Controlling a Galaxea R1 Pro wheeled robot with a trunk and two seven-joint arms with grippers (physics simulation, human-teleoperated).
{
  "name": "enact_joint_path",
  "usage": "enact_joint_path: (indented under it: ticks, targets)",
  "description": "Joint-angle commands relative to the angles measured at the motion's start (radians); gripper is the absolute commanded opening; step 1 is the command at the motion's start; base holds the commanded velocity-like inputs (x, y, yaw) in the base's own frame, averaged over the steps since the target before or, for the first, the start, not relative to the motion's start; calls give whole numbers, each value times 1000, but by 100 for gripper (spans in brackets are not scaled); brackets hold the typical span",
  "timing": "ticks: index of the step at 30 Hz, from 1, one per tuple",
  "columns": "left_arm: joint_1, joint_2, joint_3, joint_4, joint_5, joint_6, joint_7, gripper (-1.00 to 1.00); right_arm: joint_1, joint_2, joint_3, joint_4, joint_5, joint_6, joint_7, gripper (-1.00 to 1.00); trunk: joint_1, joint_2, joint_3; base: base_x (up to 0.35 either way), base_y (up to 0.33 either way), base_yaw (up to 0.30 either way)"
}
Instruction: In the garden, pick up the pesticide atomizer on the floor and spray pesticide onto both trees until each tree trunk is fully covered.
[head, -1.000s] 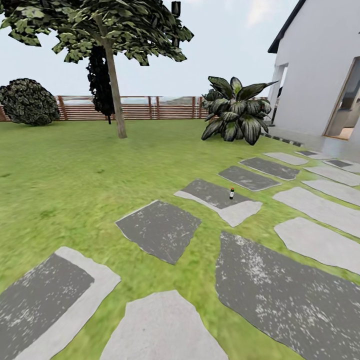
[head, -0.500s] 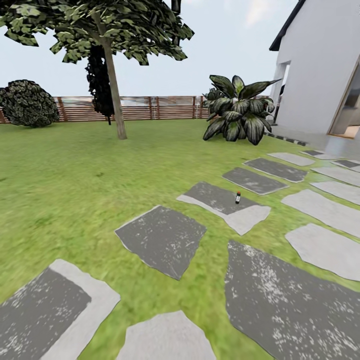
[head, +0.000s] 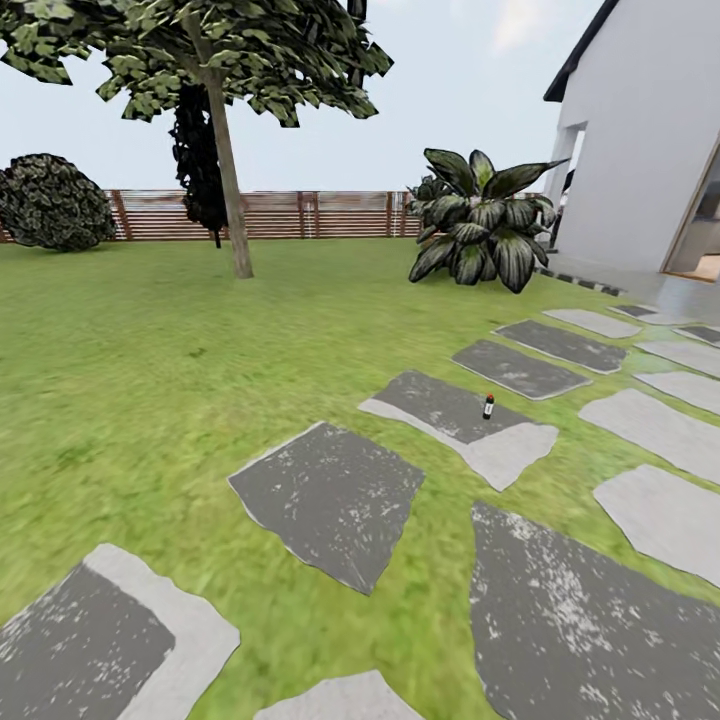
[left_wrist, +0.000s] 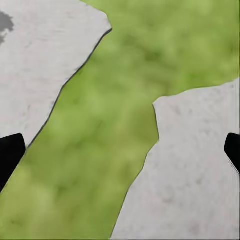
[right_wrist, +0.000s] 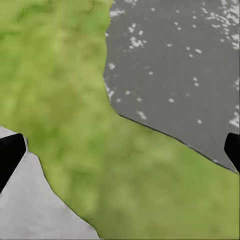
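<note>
Open lawn (head: 150, 380) and flat stone slabs (head: 330, 500) around atomizer (head: 489, 406); tree trunk (head: 228, 170), leafy plant (head: 480, 230) well apart

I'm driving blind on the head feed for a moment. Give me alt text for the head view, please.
A small dark atomizer bottle stands upright on a grey stepping stone right of centre, some way ahead on the lawn. Beyond it, a tree stands before the slat fence, with a broad-leaved plant and a white house to the right.
</note>
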Motion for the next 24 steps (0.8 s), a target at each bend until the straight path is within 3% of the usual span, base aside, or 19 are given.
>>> enact_joint_path:
  ticks: [1,24]
  targets:
    - [-1,0,0,1,5,-3,0,100,0,0,1,1,-6,-3,0,100,0,0,-1,316,100,0]
    - [-1,0,0,2,6,-3,0,100,0,0,2,2,-5,-3,0,100,0,0,-1,317,100,0]
